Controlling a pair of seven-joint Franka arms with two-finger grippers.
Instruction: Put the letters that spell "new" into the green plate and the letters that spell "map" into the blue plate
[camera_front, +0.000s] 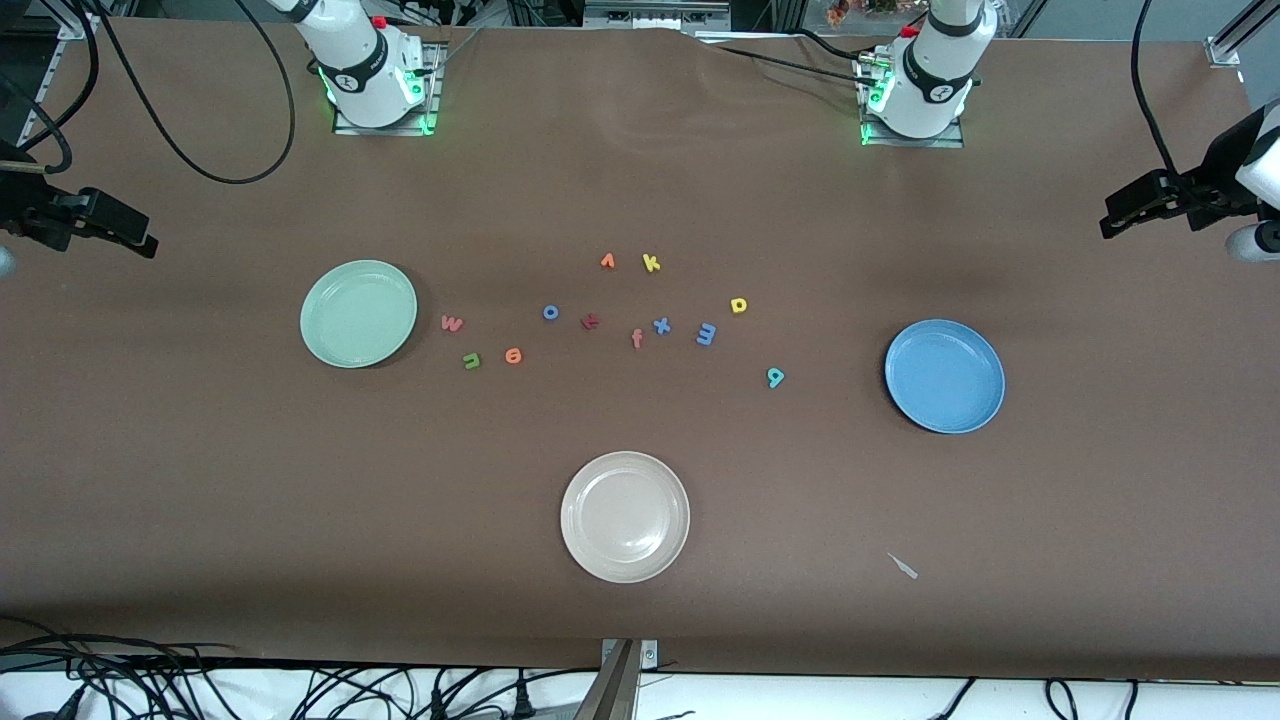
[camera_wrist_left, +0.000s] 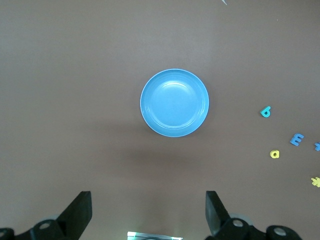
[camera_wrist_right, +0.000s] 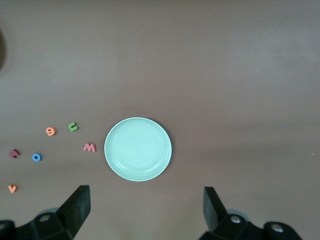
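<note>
Brown counter (camera_front: 200, 480) carries all the foam letters loose, so no letter has been sorted yet; the first pick is still to come. The green plate (camera_front: 358, 313) holds nothing, and the pink "w" (camera_front: 452, 323), green "n" (camera_front: 471, 360) and orange "e" (camera_front: 513, 355) lie just beside it. The blue plate (camera_front: 944, 375) is bare too, with the teal letter (camera_front: 775, 376) near it and the blue "m" (camera_front: 706, 334) and yellow rounded letter (camera_front: 738, 305) farther off. A beige plate (camera_front: 625, 516) is also bare. The left end effector (camera_wrist_left: 148, 210) hangs over the blue plate, the right end effector (camera_wrist_right: 146, 207) over the green plate, both with fingers spread apart and holding nothing. Next, I judge, one must descend on a tiny letter squarely.
</note>
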